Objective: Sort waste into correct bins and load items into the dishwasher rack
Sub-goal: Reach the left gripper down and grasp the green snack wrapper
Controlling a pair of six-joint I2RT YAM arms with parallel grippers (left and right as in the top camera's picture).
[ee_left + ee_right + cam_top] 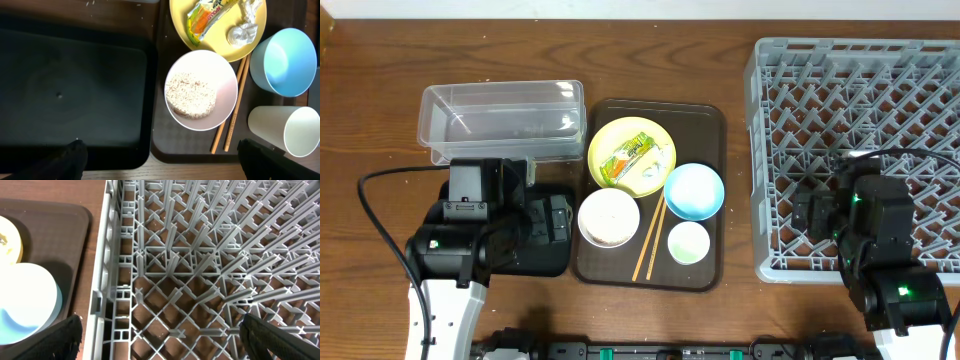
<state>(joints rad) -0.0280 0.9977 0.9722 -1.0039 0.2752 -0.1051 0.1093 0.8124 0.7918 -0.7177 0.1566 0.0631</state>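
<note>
The green-yellow snack wrapper [202,19] lies on the yellow plate [215,47] beside a crumpled white scrap [243,34]. It looks light, thin and slick, so pinching a raised edge should work better than pressing its middle. The plate sits on the brown serving tray [708,125], just beside the white bowl [227,95] of rice; the left gripper [167,160] hangs nearby with fingers spread wide, and the right gripper [160,340] is equally wide over the dishwasher rack [107,280].

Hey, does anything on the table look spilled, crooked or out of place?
A few white crumbs are spilled on the table, but nothing is broken. The rice sits inside the white bowl, the wrapper and scraps lie on the yellow plate, chopsticks slanted on the tray.
</note>
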